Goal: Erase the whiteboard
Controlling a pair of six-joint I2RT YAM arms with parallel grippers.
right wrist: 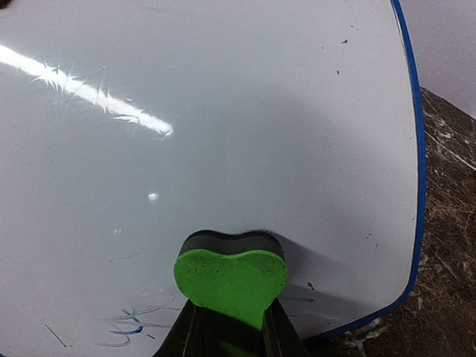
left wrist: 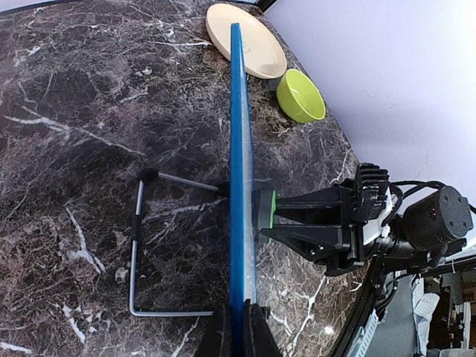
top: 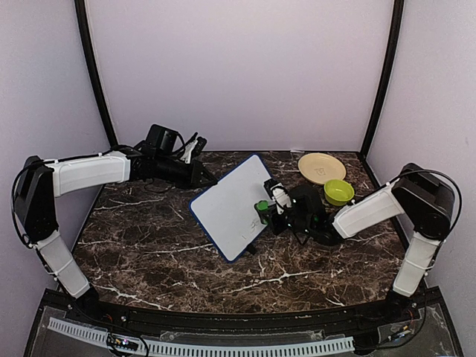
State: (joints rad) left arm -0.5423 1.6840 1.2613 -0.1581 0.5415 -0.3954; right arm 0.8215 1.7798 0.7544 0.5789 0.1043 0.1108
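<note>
While whiteboard (top: 227,204) stands on marble table (top: 149,253), lilac walls (top: 238,74) enclose.

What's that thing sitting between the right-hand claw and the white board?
A green eraser, clamped in the right gripper and pressed against the whiteboard. The left wrist view shows it edge-on, sandwiched between them.

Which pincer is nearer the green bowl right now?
Right. The right pincer presses the green eraser to the whiteboard on the side facing the green bowl. The left pincer grips the board's opposite edge, farther off.
</note>
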